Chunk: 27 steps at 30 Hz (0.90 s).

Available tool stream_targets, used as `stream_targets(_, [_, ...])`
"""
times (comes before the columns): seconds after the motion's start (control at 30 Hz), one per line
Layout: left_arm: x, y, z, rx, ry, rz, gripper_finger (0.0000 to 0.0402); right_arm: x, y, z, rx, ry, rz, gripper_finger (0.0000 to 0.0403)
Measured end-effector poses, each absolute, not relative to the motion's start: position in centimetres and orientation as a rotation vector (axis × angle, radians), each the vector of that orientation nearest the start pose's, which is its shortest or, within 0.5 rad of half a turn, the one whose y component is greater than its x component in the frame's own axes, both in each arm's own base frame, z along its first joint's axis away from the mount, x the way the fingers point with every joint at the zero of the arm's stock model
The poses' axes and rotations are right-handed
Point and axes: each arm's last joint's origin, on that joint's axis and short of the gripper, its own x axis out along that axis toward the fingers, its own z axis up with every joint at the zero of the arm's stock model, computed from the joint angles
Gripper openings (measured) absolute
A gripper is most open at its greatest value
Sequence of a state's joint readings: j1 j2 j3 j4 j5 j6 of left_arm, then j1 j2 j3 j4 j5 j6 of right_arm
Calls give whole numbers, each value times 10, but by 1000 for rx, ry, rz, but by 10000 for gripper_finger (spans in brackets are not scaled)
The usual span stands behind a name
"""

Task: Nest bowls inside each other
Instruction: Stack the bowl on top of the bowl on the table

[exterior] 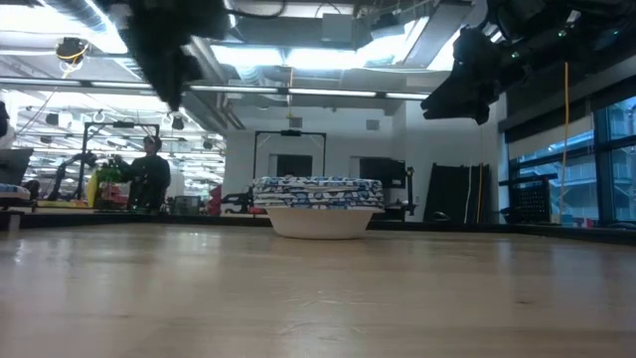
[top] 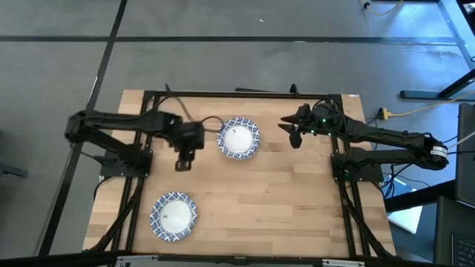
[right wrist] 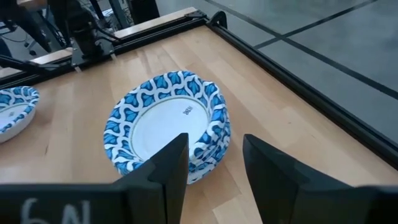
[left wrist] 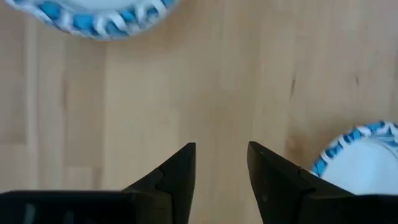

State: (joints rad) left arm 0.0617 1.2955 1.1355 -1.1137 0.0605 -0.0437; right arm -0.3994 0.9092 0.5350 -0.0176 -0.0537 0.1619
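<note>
A stack of white bowls with blue-patterned rims (top: pixel 238 138) sits on its base at the table's far middle, and also shows in the low view (exterior: pixel 318 204) and the right wrist view (right wrist: pixel 168 127). A single bowl (top: pixel 174 215) rests near the near-left corner. My left gripper (top: pixel 183 159) is open and hovers over bare wood between the two; its wrist view shows the single bowl's rim (left wrist: pixel 93 15) and the stack's edge (left wrist: pixel 367 162) past the gripper (left wrist: pixel 221 162). My right gripper (top: pixel 293 133) is open, raised just right of the stack (right wrist: pixel 214 162).
A black metal frame (top: pixel 245 93) runs along the table's edges. Bare wood (top: pixel 282 200) lies across the near right of the table. In the low view the room behind holds equipment and a person (exterior: pixel 149 174) far off.
</note>
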Motion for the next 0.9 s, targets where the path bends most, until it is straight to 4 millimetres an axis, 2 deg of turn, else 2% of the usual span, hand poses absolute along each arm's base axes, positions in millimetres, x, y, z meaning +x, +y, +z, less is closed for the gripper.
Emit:
stream_targets(0.3, [190, -29, 255, -133, 1289, -37, 137, 184, -70, 241, 313, 347, -359, 154])
stream_targets(0.43, [185, -49, 239, -123, 1301, -85, 137, 185, -68, 241, 353, 342, -356, 154])
stream_targets(0.63, [183, -77, 224, -74, 1211, -215, 137, 187, -64, 241, 355, 343, -345, 154])
stream_targets(0.9, [173, -90, 213, 9, 1210, -189, 137, 188, -59, 241, 351, 345, -340, 154])
